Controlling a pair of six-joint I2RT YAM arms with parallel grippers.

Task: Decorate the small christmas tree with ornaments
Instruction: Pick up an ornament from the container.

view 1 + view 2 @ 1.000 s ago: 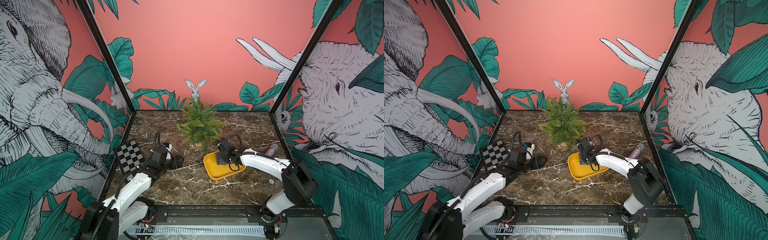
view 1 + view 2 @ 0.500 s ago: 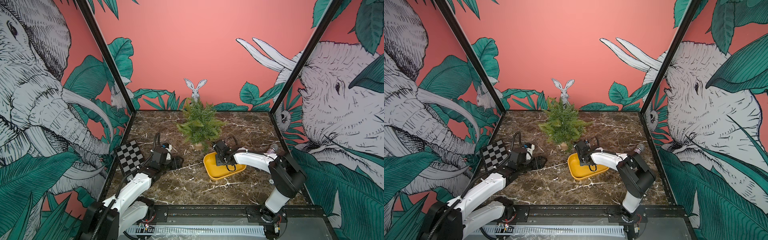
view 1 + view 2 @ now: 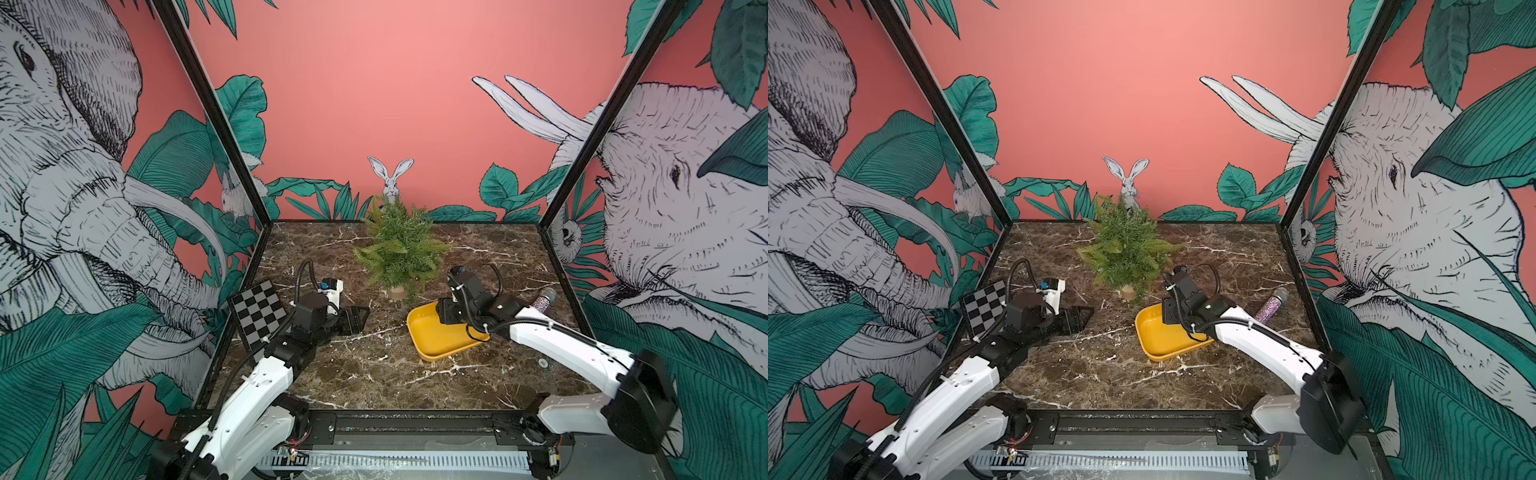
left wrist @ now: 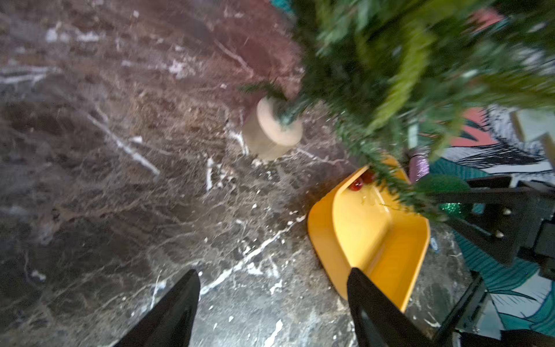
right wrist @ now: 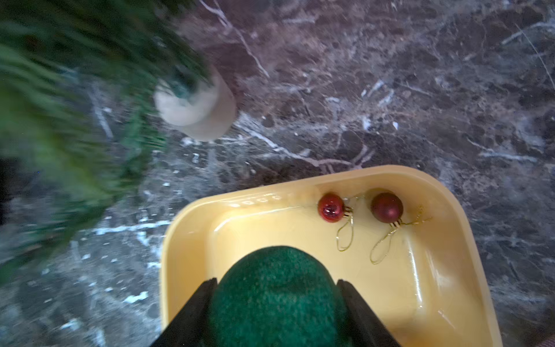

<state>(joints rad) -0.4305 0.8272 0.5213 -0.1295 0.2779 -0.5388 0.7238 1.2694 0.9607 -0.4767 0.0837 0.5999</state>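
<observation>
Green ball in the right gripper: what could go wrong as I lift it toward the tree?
The right gripper pinches the round green ball only at its sides, so it may slip out. Its string loop is hidden, so hooking a branch could fail. The tree stands on a small pot; a nudge might tip it.

In both top views the right arm (image 3: pixel 561 347) (image 3: pixel 1266 345) covers the far part of the yellow tray (image 3: pixel 440 345) (image 3: pixel 1163 340), hiding its contents from us. In the right wrist view the green ball (image 5: pixel 276 267) in the right gripper (image 5: pixel 276 284) runs off the picture's edge and the small christmas tree (image 5: pixel 60 105) is blurred. In the left wrist view branches hide part of the glittery cylinder (image 4: pixel 419 165).
</observation>
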